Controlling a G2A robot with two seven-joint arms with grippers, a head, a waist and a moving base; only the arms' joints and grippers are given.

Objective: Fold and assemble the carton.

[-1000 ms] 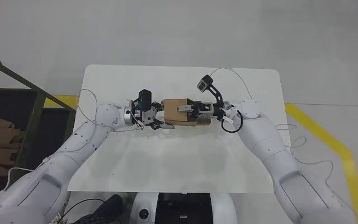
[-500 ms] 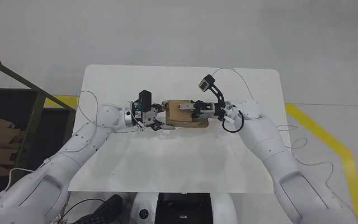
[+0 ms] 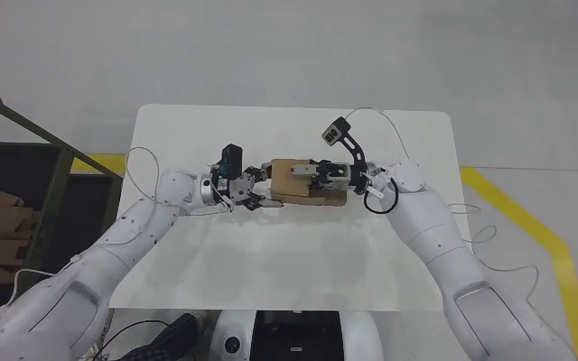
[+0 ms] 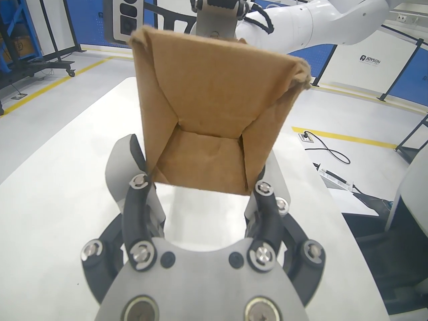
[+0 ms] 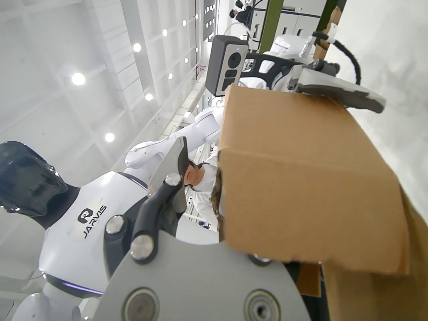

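Observation:
A brown carton [image 3: 293, 180] is held on its side above the middle of the white table [image 3: 226, 262], between both grippers. Its open end faces my left gripper [image 3: 264, 194], and the left wrist view looks into the hollow carton [image 4: 214, 101]. The left gripper [image 4: 200, 165] is open, one finger on each side of the carton's near edge. My right gripper [image 3: 316, 173] is partly open at the far end of the carton [image 5: 301, 185]. One of its fingers [image 5: 175, 162] shows beside the cardboard; the other is hidden behind it.
A dark rack [image 3: 36, 189] with cardboard stands off the table's left edge. A thin white cable [image 3: 388, 122] loops over the far right of the table. The near half of the table is bare white.
The carton has shifted slightly to the right with the right gripper. The left gripper has stayed about in place, and its fingers now straddle the open end.

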